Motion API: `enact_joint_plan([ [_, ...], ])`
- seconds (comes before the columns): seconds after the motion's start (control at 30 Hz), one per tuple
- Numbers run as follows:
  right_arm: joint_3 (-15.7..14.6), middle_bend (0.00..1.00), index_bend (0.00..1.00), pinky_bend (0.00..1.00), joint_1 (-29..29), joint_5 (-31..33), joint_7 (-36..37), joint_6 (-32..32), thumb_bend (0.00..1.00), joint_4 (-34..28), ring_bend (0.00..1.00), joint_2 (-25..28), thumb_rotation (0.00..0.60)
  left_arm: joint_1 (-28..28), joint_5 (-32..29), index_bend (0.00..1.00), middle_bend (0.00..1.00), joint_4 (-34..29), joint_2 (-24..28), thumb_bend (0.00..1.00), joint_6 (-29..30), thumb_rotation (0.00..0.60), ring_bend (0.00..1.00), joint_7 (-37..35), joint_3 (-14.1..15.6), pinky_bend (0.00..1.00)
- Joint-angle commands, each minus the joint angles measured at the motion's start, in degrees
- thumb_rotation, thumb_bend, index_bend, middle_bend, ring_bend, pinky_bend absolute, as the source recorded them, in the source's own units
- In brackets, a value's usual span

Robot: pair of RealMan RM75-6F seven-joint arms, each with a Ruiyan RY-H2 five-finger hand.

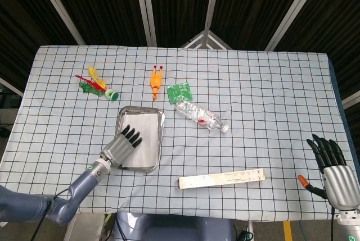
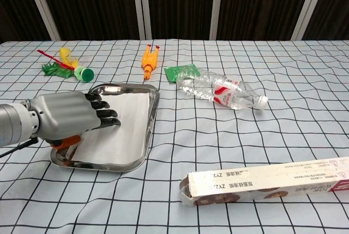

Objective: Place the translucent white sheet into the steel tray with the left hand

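The translucent white sheet (image 1: 145,137) (image 2: 122,127) lies flat inside the steel tray (image 1: 140,108) (image 2: 152,115) at the table's front left. My left hand (image 1: 121,146) (image 2: 71,115) hovers over the tray's left side, its dark fingertips reaching over the sheet's left edge and holding nothing. An orange part shows beneath the palm in the chest view. Far off at the front right corner, my right hand (image 1: 333,165) has its fingers spread and is empty.
A crushed plastic bottle (image 1: 201,117) (image 2: 226,92) and a green packet (image 1: 179,91) lie right of the tray. A long cardboard box (image 1: 221,178) (image 2: 267,182) sits near the front edge. An orange rubber chicken (image 1: 156,80) and a feathered toy (image 1: 97,85) lie behind.
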Motion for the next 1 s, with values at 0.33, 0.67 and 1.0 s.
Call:
enact_joint_plan([
  [0.33,0.0,0.00,0.00,0.00,0.0,0.1,0.3,0.1,0.29,0.1,0.00,0.1,0.600,0.7,1.3,0.00,0.00,0.1,-0.3,0.58,0.7,0.600,0.00,-1.3,-1.3,0.00],
  [0.67,0.1,0.00,0.00,0.00,0.0,0.0,0.3,0.3,0.29,0.1,0.00,0.0,0.600,2.9,4.6,0.00,0.00,-9.0,8.9,0.30,3.3,0.600,0.00,-10.5,-3.7,0.00],
  [1.0,0.0,0.00,0.00,0.00,0.0,0.0,-0.3,0.0,0.29,0.0,0.00,-0.1,0.600,4.1,5.5,0.00,0.00,-18.9,16.6,0.21,-3.6,0.600,0.00,-19.0,-1.1,0.00],
])
